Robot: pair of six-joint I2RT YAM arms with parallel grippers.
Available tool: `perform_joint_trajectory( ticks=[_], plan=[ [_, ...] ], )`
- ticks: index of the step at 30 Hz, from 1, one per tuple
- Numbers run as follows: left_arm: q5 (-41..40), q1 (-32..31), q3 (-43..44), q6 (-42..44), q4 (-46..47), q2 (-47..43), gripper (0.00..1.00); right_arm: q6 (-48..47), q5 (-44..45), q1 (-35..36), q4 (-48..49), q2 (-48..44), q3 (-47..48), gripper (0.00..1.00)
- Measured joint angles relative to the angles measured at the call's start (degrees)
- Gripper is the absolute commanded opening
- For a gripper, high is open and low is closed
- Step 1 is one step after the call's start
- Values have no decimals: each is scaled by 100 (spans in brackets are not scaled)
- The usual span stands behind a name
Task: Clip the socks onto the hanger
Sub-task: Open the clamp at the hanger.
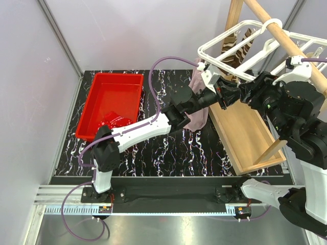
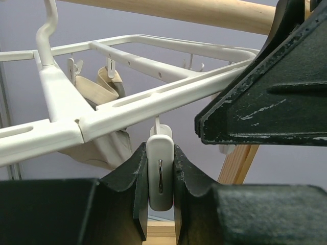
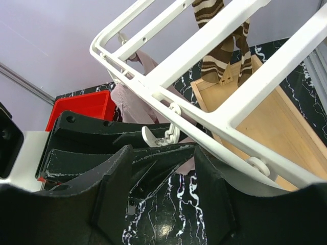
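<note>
Plain only from the left wrist: left tool clenched on a white clip under the hanger. Released just below the hanger: right tool. Left arm stretched toward the hanger's corner; striped sock hanging beneath the hanger.

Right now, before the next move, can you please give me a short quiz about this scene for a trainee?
1. True or false: the left tool is shut on a clip of the hanger.
2. Which sock lies in the red tub? A mauve, B red, C beige.
3. Fill in: the striped sock hangs from the ____.
Key: 1 true; 2 B; 3 hanger.
</note>
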Motion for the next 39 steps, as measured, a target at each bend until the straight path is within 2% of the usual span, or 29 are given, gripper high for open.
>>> perform_joint_trajectory(
  ticks=[25,33,39],
  plan=[
    [-28,66,0,-138,-157,11,0,-120,267,48,699,138,-656,56],
    [-70,111,0,-179,-160,92,0,-341,570,55,1272,-15,-1244,51],
    [-111,131,17,-186,-122,107,0,-479,682,55,1486,-2,-1335,45]
  ],
)
